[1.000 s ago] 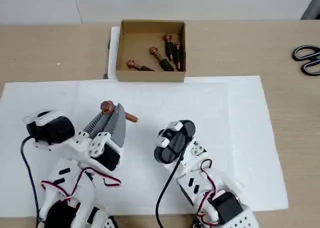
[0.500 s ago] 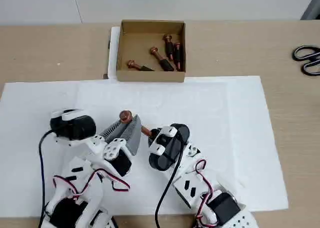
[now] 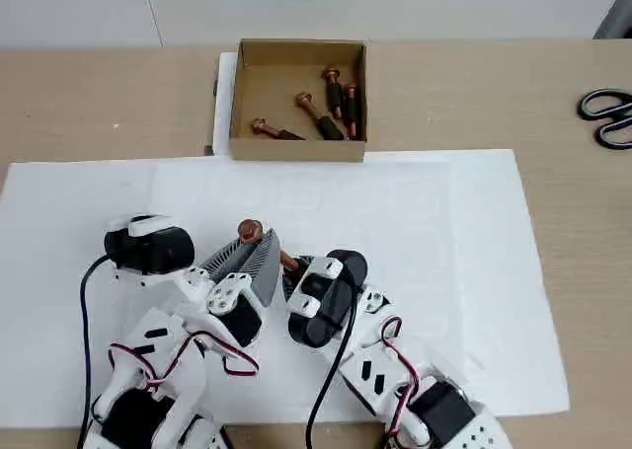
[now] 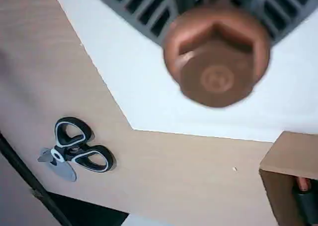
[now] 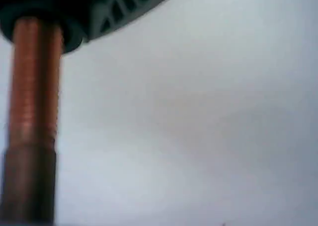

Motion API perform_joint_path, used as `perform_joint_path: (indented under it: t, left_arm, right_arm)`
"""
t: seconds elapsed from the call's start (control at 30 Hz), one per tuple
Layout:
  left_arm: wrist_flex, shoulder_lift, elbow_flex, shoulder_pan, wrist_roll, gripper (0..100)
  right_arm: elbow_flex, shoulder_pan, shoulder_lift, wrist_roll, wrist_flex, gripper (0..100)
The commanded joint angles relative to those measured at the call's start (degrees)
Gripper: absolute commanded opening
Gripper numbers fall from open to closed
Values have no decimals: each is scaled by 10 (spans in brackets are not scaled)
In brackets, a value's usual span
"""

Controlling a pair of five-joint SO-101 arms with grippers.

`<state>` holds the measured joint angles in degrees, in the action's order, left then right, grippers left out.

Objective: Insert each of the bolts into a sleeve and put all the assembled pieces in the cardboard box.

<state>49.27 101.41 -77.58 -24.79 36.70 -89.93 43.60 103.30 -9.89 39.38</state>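
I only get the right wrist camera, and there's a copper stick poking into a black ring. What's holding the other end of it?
Observer: The left gripper. It's clamped on that bolt just under its head, pointing it into your sleeve.
Operator: Are any finished ones in the box yet?
Observer: Yes, four sleeved bolts lie in the cardboard box.
Operator: Is anything else on the table?
Observer: Scissors lie at the far right edge, off the white paper.
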Motion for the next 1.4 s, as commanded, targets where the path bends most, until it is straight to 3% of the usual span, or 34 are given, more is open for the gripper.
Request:
perform_joint_path:
  t: [0.0, 0.17, 0.4, 1.0, 1.2, 1.37]
  left_arm:
    - [-2, 3, 2, -2, 1, 6]
    - [-1, 1, 2, -4, 0, 6]
    - [64, 1, 3, -72, -33, 6]
    - [126, 4, -24, -74, -88, 11]
    - [130, 2, -24, -74, -99, 223]
    - [137, 1, -23, -72, -103, 239]
  right_arm:
    - [47, 5, 5, -4, -13, 2]
    - [62, 5, 5, -50, -15, 2]
    - [88, 5, 5, -56, -14, 2]
    - [109, 11, 5, -79, -14, 2]
    - [106, 11, 5, -79, -14, 2]
    - [105, 11, 5, -79, -13, 2]
